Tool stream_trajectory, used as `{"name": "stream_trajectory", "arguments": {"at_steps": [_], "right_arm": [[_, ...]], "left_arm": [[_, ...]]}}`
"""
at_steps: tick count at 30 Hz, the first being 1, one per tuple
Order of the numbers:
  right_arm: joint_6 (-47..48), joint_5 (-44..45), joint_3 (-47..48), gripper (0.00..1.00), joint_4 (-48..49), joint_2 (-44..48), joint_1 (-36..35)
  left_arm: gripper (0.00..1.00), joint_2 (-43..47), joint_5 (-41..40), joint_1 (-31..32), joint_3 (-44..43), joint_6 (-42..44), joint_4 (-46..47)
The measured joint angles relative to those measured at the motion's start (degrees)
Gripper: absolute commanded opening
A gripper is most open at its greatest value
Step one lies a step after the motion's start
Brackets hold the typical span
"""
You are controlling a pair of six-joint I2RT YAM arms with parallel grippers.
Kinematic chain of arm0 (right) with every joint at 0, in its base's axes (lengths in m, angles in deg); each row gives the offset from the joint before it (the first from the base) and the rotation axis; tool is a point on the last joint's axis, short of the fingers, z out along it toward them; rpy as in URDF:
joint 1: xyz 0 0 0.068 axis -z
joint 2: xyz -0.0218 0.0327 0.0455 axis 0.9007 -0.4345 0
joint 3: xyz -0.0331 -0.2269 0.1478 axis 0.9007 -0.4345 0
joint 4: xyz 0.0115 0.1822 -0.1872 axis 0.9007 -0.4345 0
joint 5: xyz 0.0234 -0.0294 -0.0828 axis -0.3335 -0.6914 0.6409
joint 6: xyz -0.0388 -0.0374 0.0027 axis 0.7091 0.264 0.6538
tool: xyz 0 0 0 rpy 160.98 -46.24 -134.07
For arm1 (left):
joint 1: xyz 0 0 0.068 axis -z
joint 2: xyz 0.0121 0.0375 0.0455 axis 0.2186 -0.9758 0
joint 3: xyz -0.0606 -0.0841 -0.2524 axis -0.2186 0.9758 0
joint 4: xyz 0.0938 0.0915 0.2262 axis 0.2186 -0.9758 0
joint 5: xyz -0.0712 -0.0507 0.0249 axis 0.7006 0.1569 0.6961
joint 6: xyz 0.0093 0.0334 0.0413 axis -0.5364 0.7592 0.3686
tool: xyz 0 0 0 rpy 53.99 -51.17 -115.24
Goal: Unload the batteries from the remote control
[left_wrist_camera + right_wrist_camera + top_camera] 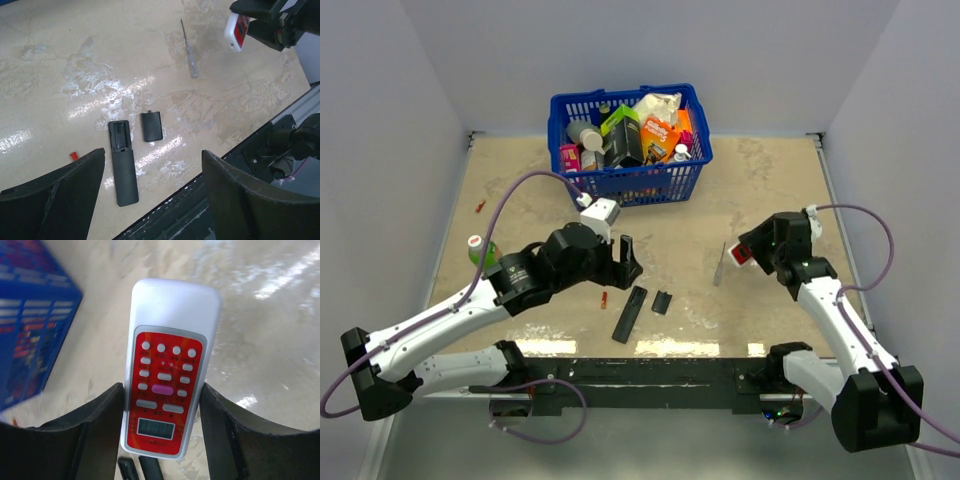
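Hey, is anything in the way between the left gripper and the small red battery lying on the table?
Nothing visible. The red battery lies bare on the table, left of the black remote and apart from it. The open left gripper hangs well above.

1. White-and-red remote control [170, 375]: small printed legends were noted beside the buttons on the red face, but they were too fine and too blurred to be read.
2. Display window [156, 428], at the lower end of the same remote: dark digit-like segments were recorded, but no figure could be made out with certainty.
3. Packages [623, 135] in the blue basket [640, 187]: coloured printed labels were observed, but none was legible from the overhead view.
4. Black remote control [122, 165] and loose black cover plate [151, 126]: nothing legible was found on the faces shown.
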Motion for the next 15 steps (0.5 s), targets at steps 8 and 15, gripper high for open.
{"name": "stream_trajectory", "arguments": {"at_steps": [8,15], "right_arm": [[12.68,-23.1,-5.25,0.15,12.85,1.01,-0.07],[15.26,-40.41,-8.13,0.15,23.69,8.96,-0.11]], "left_arm": [[0.86,-1.86,2.1,0.0,-3.39,-1.66,1.16],[0.89,-5.2,5.77,0.0,-4.2,-2.19,4.81]]}}
